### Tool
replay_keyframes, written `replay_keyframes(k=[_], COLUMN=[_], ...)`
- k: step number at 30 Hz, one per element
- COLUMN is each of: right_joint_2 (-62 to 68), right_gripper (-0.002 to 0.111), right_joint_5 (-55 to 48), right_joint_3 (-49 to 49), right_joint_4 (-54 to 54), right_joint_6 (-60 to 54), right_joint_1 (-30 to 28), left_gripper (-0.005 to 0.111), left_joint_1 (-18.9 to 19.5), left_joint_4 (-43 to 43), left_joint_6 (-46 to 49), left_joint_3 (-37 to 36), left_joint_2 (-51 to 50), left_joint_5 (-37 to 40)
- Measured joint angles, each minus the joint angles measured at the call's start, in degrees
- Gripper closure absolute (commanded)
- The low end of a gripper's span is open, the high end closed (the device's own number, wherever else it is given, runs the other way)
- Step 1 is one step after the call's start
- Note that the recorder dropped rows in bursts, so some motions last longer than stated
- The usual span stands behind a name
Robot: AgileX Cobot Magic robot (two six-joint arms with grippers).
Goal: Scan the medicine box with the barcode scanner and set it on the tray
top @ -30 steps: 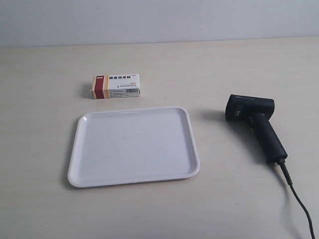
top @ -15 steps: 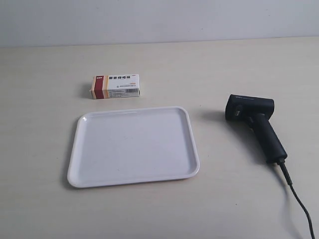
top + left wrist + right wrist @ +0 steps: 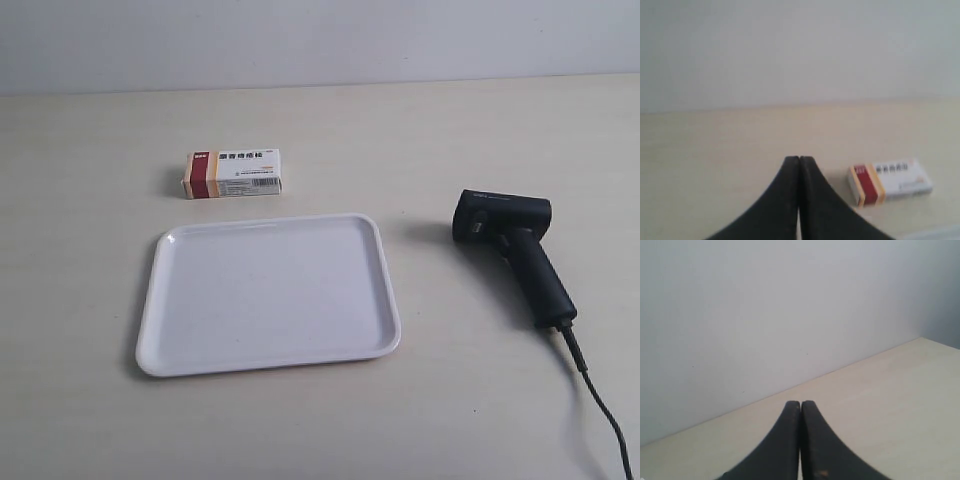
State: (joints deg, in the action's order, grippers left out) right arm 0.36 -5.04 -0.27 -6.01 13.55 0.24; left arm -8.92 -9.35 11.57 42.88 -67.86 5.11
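Your left gripper (image 3: 799, 159) has its two black fingers pressed tip to tip, holding nothing, and your right gripper (image 3: 800, 403) is pinched together the same way, also empty. Neither arm appears in the exterior view, so only the wrist cameras tell you this.

Working left to right across the exterior view: the medicine box (image 3: 232, 173) lies flat on the pale table (image 3: 90, 200), at the far left, its red and orange band at its left end and the printed side facing up. Just nearer than the box, apart from it, sits the white tray (image 3: 155, 310), lying flat with nothing on it. Well to the right lies the scanner (image 3: 512, 250) on its side, its boxy head toward the far side and its handle slanting nearer and to the right. Its thin black cable (image 3: 598, 405) trails off toward the near right corner.

Your left wrist camera picks up the box (image 3: 889, 181) on the table beyond the closed fingers, with a pale sliver at the frame's corner that may be the tray's edge; you cannot tell for certain. Your right wrist camera shows only bare table (image 3: 880, 400) and a grey wall (image 3: 765, 315), with no box, tray or scanner.
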Motion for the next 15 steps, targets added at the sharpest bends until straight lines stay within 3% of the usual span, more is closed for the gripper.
replay_keyframes(k=[4,10,13,15], right_joint_2=[0.0,0.0,0.0,0.0], right_gripper=[0.108,0.108,0.108,0.108], right_joint_5=[0.0,0.0,0.0,0.0], right_joint_3=[0.0,0.0,0.0,0.0], right_joint_4=[-0.1,-0.1,-0.1,-0.1], right_joint_6=[0.1,0.1,0.1,0.1], right_joint_1=[0.0,0.0,0.0,0.0], left_gripper=[0.107,0.107,0.104,0.094], left_joint_1=[-5.1,-6.8,-6.8,-6.8], left_joint_4=[0.4,-2.7,-4.6,-5.5], left_joint_6=[12.5,28.8,30.2,30.4], left_joint_3=[10.9,34.9,43.1,46.2], left_joint_2=[-18.6,-39.4,-46.5,-49.3], left_joint_5=[10.3,38.9,43.4,43.7])
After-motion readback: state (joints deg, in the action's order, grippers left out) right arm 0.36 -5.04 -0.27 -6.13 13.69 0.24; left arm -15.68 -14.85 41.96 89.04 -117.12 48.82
